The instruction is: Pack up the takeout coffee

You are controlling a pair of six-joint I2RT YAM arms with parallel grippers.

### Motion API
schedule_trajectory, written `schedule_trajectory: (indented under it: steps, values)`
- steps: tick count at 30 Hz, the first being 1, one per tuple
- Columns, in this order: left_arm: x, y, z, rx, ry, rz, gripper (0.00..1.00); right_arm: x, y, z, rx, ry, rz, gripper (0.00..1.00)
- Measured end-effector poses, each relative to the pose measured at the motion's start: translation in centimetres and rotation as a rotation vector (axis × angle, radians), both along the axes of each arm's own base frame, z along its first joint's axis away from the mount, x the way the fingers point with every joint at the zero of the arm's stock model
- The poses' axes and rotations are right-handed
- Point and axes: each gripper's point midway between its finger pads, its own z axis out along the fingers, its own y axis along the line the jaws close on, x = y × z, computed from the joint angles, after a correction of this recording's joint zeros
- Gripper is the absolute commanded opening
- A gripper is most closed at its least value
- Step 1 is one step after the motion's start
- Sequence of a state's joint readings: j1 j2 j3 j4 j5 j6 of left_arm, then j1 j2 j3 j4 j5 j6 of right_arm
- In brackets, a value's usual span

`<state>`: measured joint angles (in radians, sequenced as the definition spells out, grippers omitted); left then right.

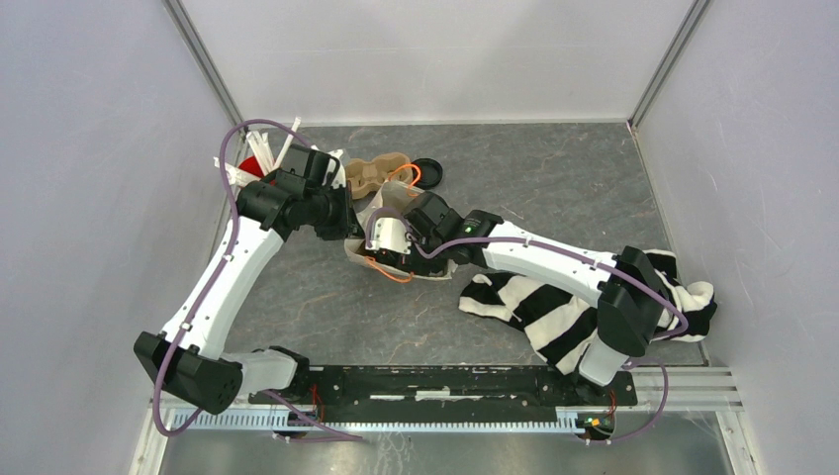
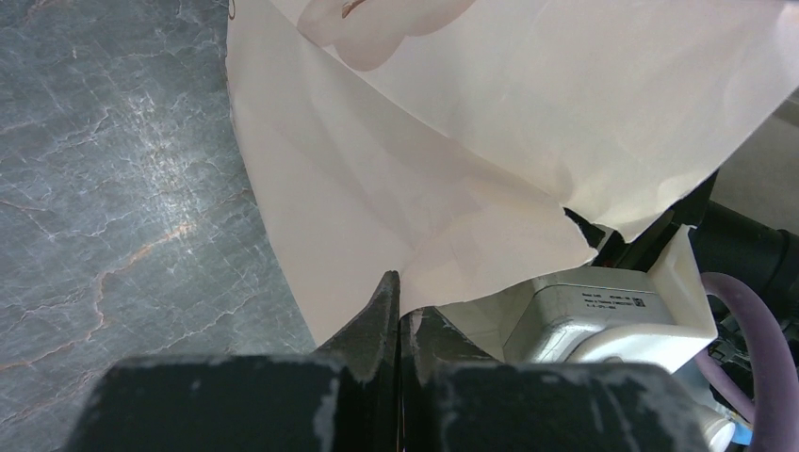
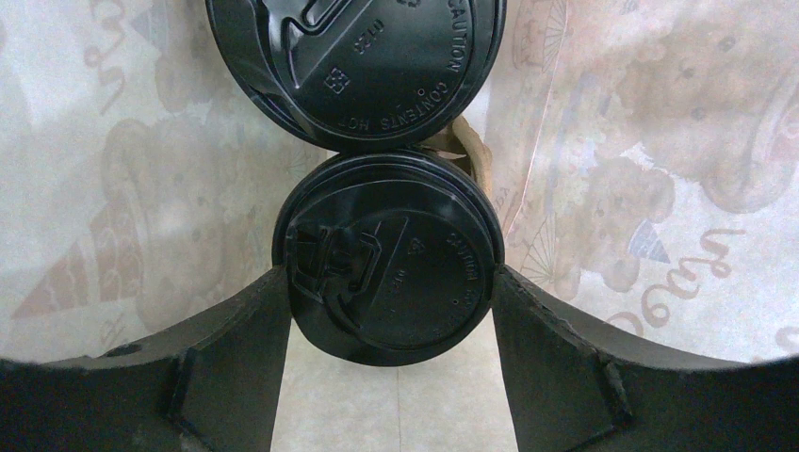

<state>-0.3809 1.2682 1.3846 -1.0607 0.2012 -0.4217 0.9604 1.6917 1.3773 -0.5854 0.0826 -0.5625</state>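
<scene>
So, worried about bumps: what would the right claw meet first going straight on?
Probably the far cup, right beyond the near cup it holds in the bag; depth unclear.

- A robot lab test cell, not a home or a shop.
- Plain white panels (image 1: 79, 148) in metal framing (image 1: 203, 59) wall in a grey stone-patterned bench (image 1: 554, 168).
- The left arm (image 1: 223, 282) and right arm (image 1: 544, 255) stand on a black rail (image 1: 445, 381), with a purple cable (image 1: 230, 168) exposed.
</scene>
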Motion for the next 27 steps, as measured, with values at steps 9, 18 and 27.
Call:
schedule_trajectory:
  steps: [9, 18, 27]
  values:
    - [0.5, 0.1, -0.4, 0.017, 0.008, 0.009, 0.02, 0.6, 0.3, 0.6, 0.001, 0.004, -0.018, 0.86]
    - [0.5, 0.0, -0.4, 0.015, 0.008, 0.008, 0.02, 0.1, -0.1, 2.3, 0.039, 0.021, -0.065, 0.98]
    - [0.4, -0.2, -0.3, 0.003, 0.014, -0.002, 0.02, -1.1, 0.3, 6.1, 0.137, 0.037, -0.117, 0.98]
